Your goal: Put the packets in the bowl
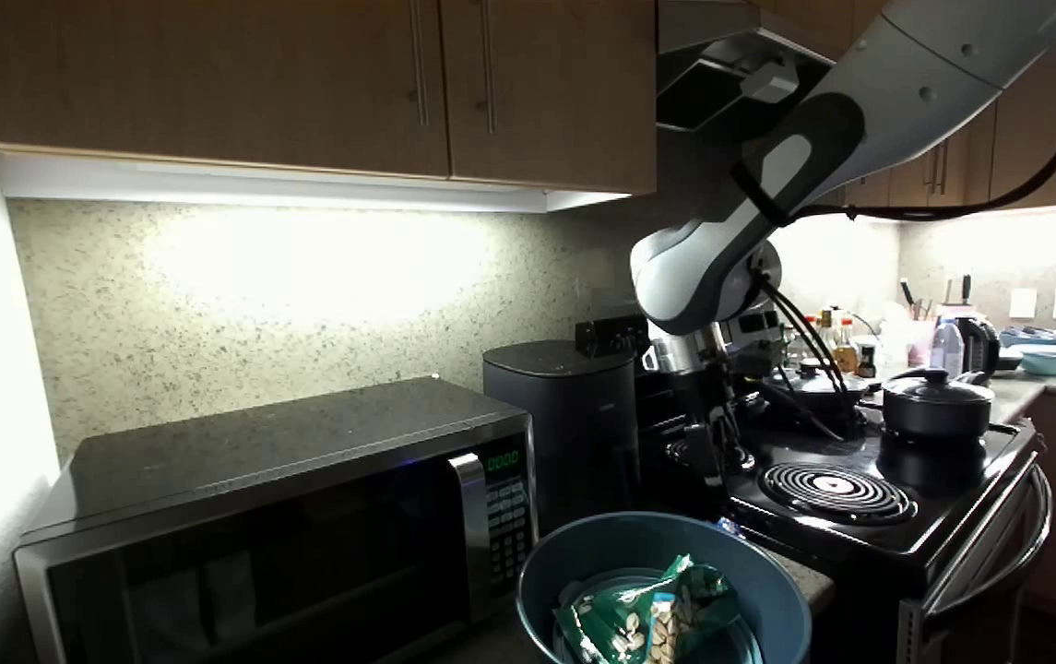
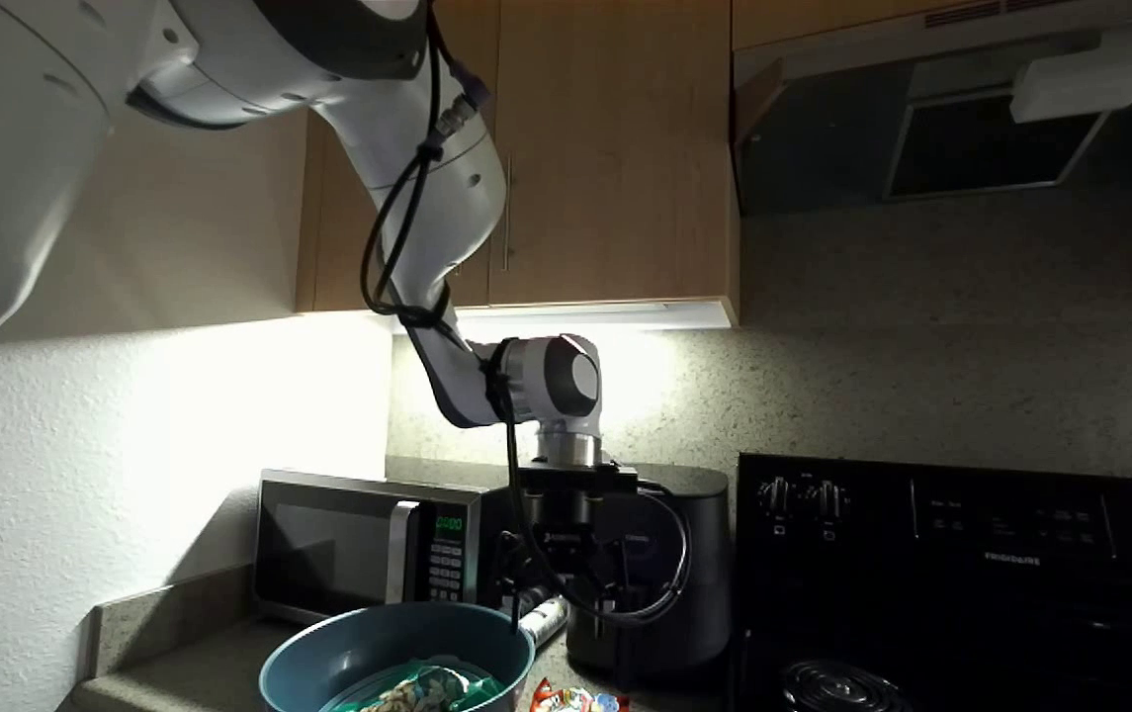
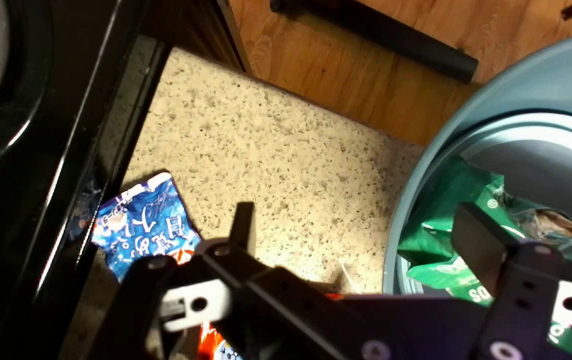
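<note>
Above a speckled kitchen tabletop [image 3: 286, 155], the robot's gripper [image 3: 358, 225] hangs with its jaws spread wide and nothing between them. Lower down lies an orange-red packet [image 2: 575, 700], largely hidden from view; a blue packet [image 3: 146, 227] with Japanese lettering rests just beside the edge of the Frigidaire electric range [image 2: 971, 593]. To me, watching, both look light, soft and slick-skinned, likely to crinkle and slide if nudged, the blue one perhaps skidding toward the range. A gentle pinch across the plump middle seems the best hold: the thin sealed ends may slip, and a hard squeeze could crush the contents. Farther out, the deep blue-grey bowl [image 1: 629, 539] already holds a crumpled green packet [image 1: 615, 613] of what look like pistachios.
</note>
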Robot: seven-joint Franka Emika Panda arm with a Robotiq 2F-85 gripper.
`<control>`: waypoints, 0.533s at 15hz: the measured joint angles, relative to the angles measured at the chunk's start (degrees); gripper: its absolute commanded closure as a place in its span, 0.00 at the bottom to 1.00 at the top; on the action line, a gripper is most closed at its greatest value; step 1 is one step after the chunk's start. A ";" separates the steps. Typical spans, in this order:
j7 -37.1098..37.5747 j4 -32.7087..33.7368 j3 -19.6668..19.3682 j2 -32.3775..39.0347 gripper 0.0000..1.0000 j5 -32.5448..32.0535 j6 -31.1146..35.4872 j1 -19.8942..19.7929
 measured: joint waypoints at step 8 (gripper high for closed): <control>-0.09 0.17 0.55 2.06 0.00 3.86 0.17 0.89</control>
